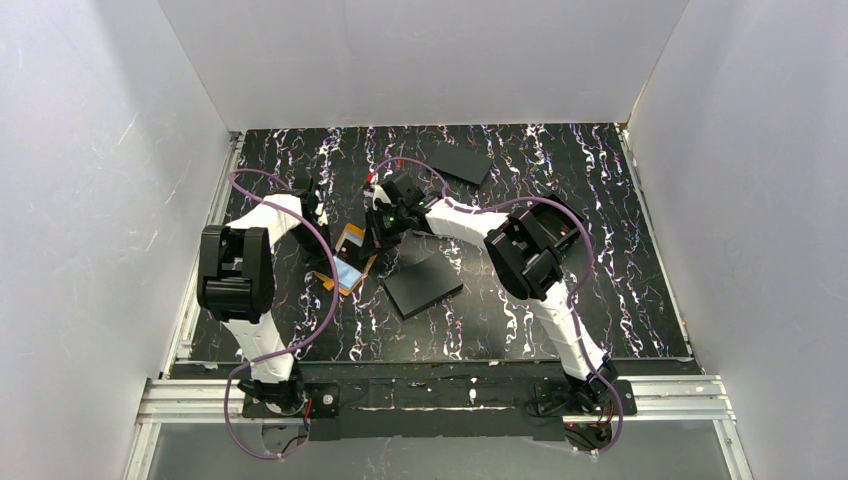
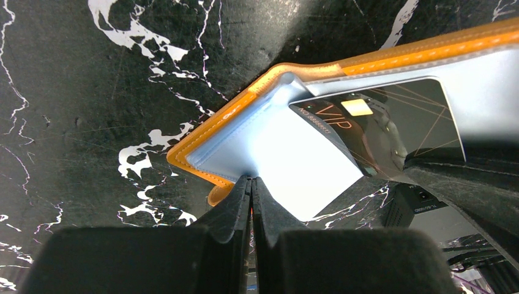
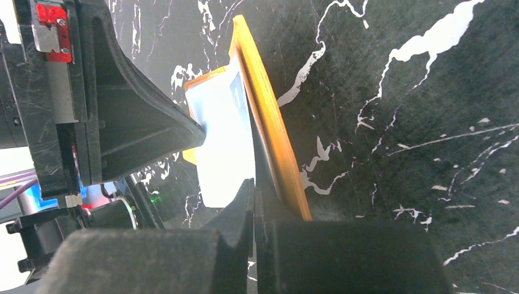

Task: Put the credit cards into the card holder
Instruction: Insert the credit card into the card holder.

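The step in hand is judged to be sliding the credit card (image 2: 392,116) into the card holder (image 2: 257,141). It is best done with the card kept flat against the pale blue lining and pushed straight along the pocket, the flap being held firmly so that nothing is dragged over the table (image 1: 600,250). The left gripper (image 2: 251,184) is pinched shut on the lining's edge. The right gripper (image 3: 254,190) is closed on the dark card. The holder lies open, left of centre, between both claws.
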Action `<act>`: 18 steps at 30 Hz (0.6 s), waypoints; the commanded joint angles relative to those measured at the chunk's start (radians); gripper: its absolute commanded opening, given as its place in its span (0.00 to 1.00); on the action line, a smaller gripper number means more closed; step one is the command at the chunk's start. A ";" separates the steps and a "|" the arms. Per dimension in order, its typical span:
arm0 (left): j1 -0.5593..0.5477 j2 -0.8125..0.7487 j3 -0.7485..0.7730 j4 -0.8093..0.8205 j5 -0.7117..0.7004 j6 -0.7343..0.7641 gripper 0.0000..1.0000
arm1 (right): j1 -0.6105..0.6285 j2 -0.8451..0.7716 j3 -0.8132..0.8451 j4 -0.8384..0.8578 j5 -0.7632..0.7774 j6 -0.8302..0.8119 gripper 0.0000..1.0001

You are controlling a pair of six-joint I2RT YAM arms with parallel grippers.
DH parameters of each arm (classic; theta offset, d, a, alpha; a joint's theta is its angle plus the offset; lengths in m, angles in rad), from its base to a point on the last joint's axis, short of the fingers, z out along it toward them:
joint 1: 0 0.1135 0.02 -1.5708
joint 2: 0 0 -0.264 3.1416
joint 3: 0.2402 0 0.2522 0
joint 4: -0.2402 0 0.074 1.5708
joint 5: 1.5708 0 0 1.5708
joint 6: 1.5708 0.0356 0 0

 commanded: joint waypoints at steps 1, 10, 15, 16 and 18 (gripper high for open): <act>-0.003 0.020 -0.006 -0.025 -0.041 0.023 0.00 | 0.008 0.035 0.020 0.030 0.006 0.017 0.01; -0.005 0.019 -0.006 -0.023 -0.037 0.024 0.00 | 0.008 0.070 0.057 0.030 0.008 -0.034 0.01; -0.005 0.021 -0.006 -0.023 -0.038 0.024 0.00 | 0.008 0.074 0.064 -0.008 0.024 -0.074 0.01; -0.005 0.021 -0.006 -0.023 -0.039 0.024 0.00 | 0.008 0.071 0.062 -0.020 0.036 -0.075 0.01; -0.005 0.021 -0.007 -0.023 -0.040 0.024 0.00 | 0.008 0.052 0.039 -0.043 0.058 -0.070 0.01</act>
